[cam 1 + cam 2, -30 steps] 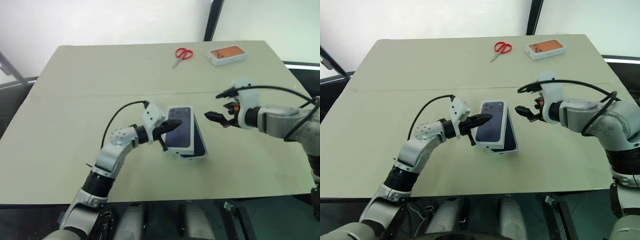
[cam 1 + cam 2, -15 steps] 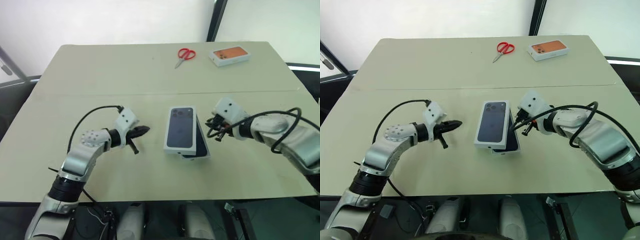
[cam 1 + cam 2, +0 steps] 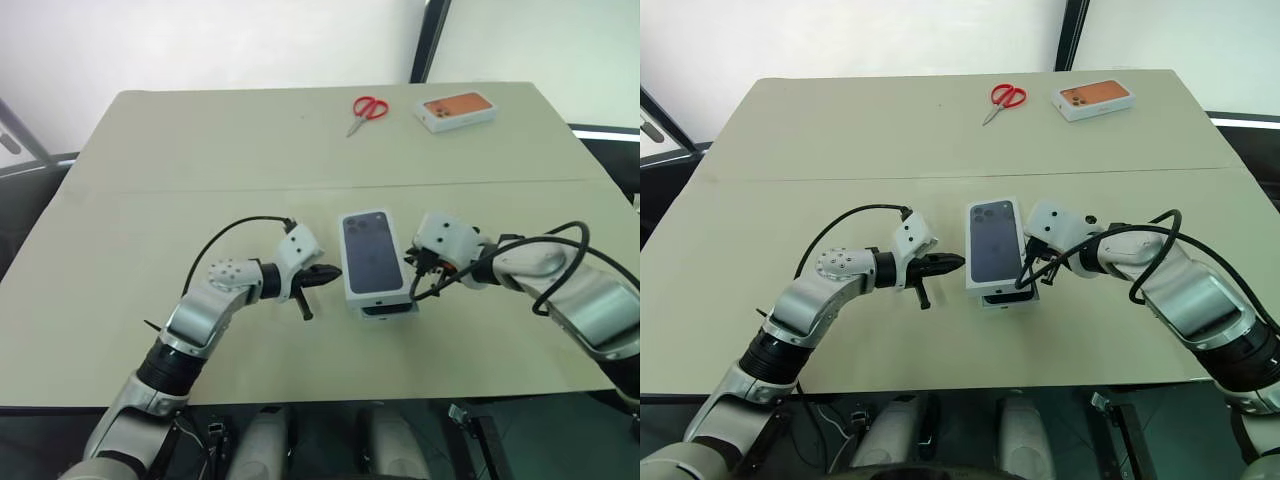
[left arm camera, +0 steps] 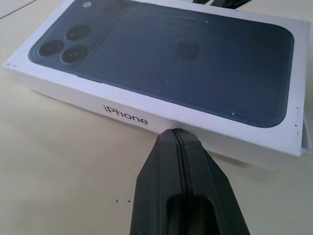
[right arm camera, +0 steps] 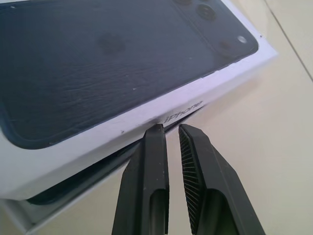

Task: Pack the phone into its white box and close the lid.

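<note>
The lid (image 3: 373,253), white with a dark blue phone printed on top, lies on the white box (image 5: 17,218) at the table's middle, raised and slightly offset from it. Under the lid a dark strip of the phone (image 5: 68,183) shows; the rest is hidden. My left gripper (image 3: 335,272) is shut, and its tip (image 4: 173,132) is at the lid's left side wall. My right gripper (image 5: 167,128) is at the lid's right side wall. Its fingers are almost together, with nothing between them.
Red scissors (image 3: 367,108) and a white box with an orange phone picture (image 3: 456,110) lie at the far edge of the table. The beige table (image 3: 150,200) has bare room on both sides of the box.
The right gripper went from open to nearly shut and came down to the lid's right side. The left gripper swung away left, then returned. The lid now sits straighter over the box.
</note>
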Motion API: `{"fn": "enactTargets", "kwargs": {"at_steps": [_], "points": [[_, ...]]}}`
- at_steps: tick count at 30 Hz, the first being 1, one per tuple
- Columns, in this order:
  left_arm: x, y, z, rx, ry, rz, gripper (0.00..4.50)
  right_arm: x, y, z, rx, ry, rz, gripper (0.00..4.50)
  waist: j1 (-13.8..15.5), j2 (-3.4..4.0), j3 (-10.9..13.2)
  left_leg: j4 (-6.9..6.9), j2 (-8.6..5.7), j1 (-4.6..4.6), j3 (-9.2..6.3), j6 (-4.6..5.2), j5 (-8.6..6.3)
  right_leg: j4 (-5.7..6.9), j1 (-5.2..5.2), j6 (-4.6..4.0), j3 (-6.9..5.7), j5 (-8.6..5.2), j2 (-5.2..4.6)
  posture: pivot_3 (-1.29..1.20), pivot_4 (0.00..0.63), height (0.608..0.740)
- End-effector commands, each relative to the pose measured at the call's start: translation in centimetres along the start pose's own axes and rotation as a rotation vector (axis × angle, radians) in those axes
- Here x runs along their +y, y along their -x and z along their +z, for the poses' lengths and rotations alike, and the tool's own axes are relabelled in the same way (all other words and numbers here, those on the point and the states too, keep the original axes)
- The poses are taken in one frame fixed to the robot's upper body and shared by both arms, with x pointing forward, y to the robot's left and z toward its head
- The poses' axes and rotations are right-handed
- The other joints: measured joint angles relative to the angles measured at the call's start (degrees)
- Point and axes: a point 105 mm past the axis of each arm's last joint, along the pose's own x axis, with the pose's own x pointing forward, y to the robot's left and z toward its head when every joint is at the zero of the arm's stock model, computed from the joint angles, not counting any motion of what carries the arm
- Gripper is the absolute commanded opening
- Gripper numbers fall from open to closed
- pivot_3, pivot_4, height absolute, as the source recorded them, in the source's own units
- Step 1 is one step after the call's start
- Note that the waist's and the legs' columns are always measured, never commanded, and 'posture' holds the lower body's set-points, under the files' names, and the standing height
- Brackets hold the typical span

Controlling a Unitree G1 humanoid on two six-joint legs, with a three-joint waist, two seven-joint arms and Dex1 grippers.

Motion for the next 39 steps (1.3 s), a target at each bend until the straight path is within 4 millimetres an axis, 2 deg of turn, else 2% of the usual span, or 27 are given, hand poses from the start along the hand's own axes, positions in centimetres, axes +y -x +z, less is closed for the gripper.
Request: {"fn": "enactTargets", "kwargs": {"at_steps": [1, 2, 9, 17, 30, 39], "points": [[-1.5, -0.5, 1.6, -0.049, -0.039, -0.060, 0.00, 0.2, 0.6, 1.7, -0.061, 0.064, -0.002, 0.53, 0.01, 0.00, 0.00, 0.00, 0.00, 0.00, 0.00, 0.00, 0.00, 0.00, 0.00, 0.00, 0.00, 0.00, 0.00, 0.00, 0.150, 0.697], [-1.6, -0.6, 1.7, -0.050, -0.040, -0.067, 0.00, 0.1, 0.7, 1.7, -0.062, 0.068, 0.000, 0.00, 0.01, 0.00, 0.00, 0.00, 0.00, 0.00, 0.00, 0.00, 0.00, 0.00, 0.01, 0.00, 0.00, 0.00, 0.00, 0.00, 0.150, 0.697], [-2.6, -1.2, 1.9, -0.063, -0.038, -0.103, 0.00, 0.5, 1.0, 1.7, -0.048, 0.120, 0.030, 0.00, 0.01, 0.00, 0.00, 0.01, 0.00, 0.00, 0.00, -0.01, 0.00, 0.01, 0.00, 0.00, 0.00, 0.00, 0.00, 0.00, 0.150, 0.697], [-3.5, -1.2, 2.5, -0.086, -0.032, -0.152, 0.00, 1.9, 2.2, 1.3, -0.020, 0.202, 0.108, 0.00, 0.28, 0.00, 0.00, 0.03, -0.04, 0.00, 0.00, -0.01, 0.00, 0.00, 0.03, 0.00, 0.00, 0.00, -0.02, 0.00, 0.150, 0.697], [-4.0, -1.1, 3.0, -0.091, -0.054, -0.193, 0.00, 2.3, 2.4, 0.1, 0.025, 0.221, 0.115, 0.00, 0.14, 0.00, 0.00, 0.03, -0.03, 0.00, 0.00, -0.01, 0.01, 0.00, 0.03, 0.00, -0.01, 0.00, -0.02, 0.00, 0.150, 0.697], [-3.7, -0.8, 2.2, -0.054, -0.056, -0.185, 0.00, 2.9, 2.2, -0.5, 0.035, 0.222, 0.131, 0.00, 0.10, 0.00, 0.00, 0.03, -0.03, 0.01, -0.01, -0.01, 0.01, 0.00, 0.04, 0.00, -0.01, 0.00, -0.02, 0.00, 0.150, 0.697]]}}
